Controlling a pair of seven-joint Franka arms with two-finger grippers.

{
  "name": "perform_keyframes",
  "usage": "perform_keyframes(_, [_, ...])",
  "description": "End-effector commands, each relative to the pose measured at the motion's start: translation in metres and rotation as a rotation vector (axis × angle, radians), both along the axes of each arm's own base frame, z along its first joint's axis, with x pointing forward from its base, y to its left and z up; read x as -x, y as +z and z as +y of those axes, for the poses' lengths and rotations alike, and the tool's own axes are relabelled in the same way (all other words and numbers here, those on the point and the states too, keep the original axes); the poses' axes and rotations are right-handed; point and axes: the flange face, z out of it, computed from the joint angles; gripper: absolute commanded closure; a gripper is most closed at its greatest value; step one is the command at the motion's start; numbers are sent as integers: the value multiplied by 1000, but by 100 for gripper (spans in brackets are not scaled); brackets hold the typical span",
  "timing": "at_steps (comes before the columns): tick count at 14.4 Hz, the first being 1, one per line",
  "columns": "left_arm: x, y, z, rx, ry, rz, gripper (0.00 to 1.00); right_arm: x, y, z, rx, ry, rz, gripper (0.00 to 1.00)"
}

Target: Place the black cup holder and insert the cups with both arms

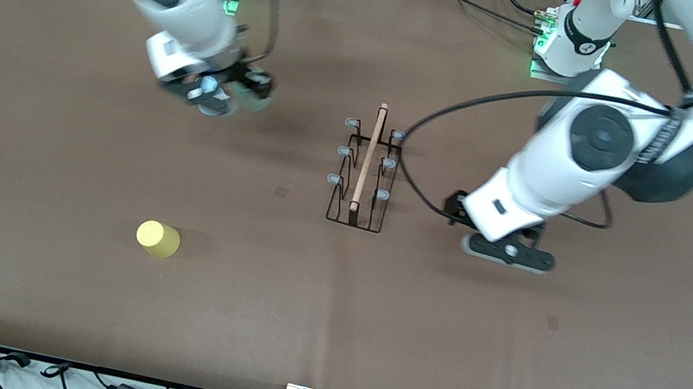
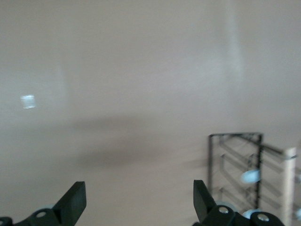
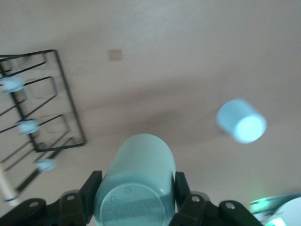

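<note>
The rack [image 1: 364, 173] stands upright near the centre of the worktop [image 1: 322, 333], its wooden handle [image 1: 368, 155] running along the top. Six pale blue prong tips show in the front view. Both wrist views cut the rack off at the frame edge, so only part of its wire frame [image 2: 237, 165] [image 3: 44, 108] appears there.

The right gripper [image 1: 232, 92] hangs over the worktop toward the right arm's end, well apart from the rack. Its jaws are closed on the grey-green cup [image 3: 136, 181], one finger pressed on each side of the cup's wall. In the front view the wrist hides most of this cup; only a blurred pale edge [image 1: 255, 100] shows.

The blue cup [image 3: 241, 121] stands on the worktop, seen in the right wrist view. In the front view the right arm covers it, apart from a possible pale patch under the gripper that is too blurred to identify.

The yellow cup [image 1: 157, 238] stands alone, base up, nearer the front camera than the rack, toward the right arm's end.

The left gripper [image 1: 507, 251] hangs over bare worktop just beside the rack, toward the left arm's end. Its jaws stand wide apart and hold nothing; the left wrist view shows only the two fingertips [image 2: 75, 200], the rest being cut off.
</note>
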Motion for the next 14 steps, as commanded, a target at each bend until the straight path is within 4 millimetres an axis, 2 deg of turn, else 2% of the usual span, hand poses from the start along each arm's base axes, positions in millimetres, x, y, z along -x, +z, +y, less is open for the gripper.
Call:
perform_keyframes(1, [14,26,32,-71,-98,46,0,25,-12,54,-24,-120,-23,99])
perform_keyframes(3, [28,47,52,-101,-94,99,0,37,-26,87,-56,-174,-53,99])
perform_keyframes(6, [38,61,74,-127,-63,147,0,45,-46,115,-101,-174,-81,99])
perform_keyframes(7, [38,61,80,-132,-54,160,0,47,-51,120,-105,-163,-95,99])
perform_keyframes(9, [35,101,94,-80,-19,124,0,47,-66,124,-68,-155,-118,99])
perform_keyframes(10, [40,110,97,-64,-13,160,0,51,-73,128,-55,-134,-124,99])
perform_keyframes(12, [43,112,114,-51,7,230,0,53,-88,134,-49,-118,-127,99])
perform_keyframes(14, [41,114,145,-79,58,224,0,52,-92,137,-62,-122,-132,98])
